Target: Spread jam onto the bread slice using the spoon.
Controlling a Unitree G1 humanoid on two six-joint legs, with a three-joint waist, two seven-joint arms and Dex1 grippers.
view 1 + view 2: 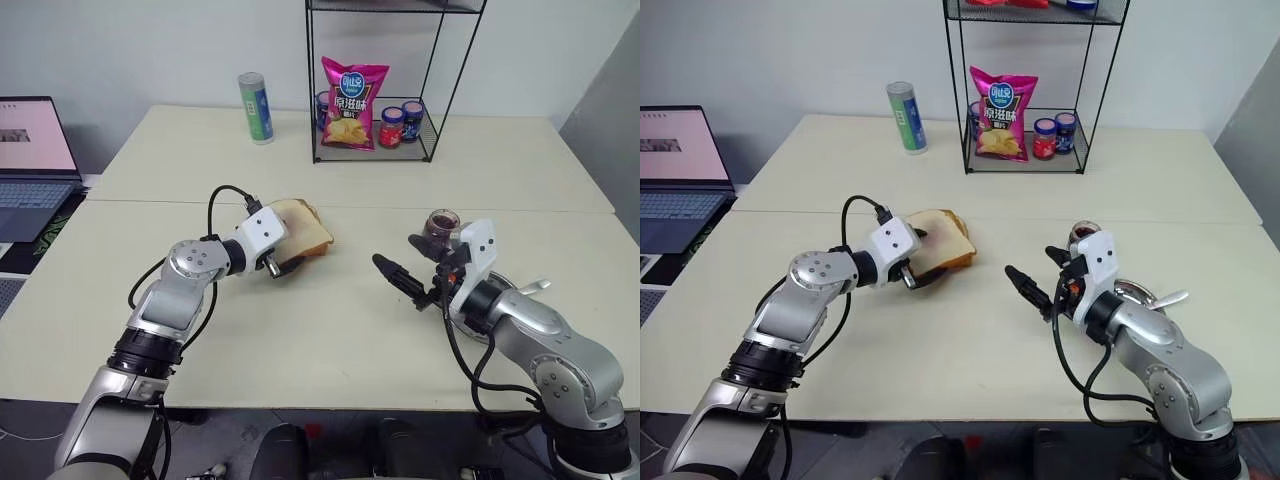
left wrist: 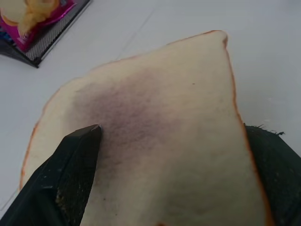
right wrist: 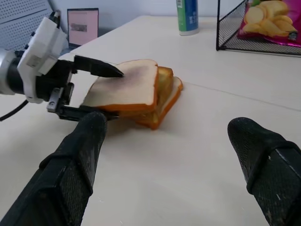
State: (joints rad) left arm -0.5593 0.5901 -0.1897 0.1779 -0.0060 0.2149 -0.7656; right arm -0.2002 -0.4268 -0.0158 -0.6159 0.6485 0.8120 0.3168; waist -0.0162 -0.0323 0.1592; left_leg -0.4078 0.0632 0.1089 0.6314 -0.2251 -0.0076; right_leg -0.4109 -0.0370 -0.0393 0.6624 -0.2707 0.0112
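1. Right wrist view: the left gripper (image 3: 94,92) is closing on the bread slice (image 3: 129,84) at its near edge, one finger above, one below, the slice still resting on two toasted slices (image 3: 164,96).
2. The right gripper (image 1: 405,262) is spread wide and holds nothing, bare table (image 1: 330,320) between it and the bread.

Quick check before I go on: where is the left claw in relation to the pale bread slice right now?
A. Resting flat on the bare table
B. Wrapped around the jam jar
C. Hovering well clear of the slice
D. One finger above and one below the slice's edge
D: in the right wrist view the left claw has one black finger over the bread slice and one under its edge.
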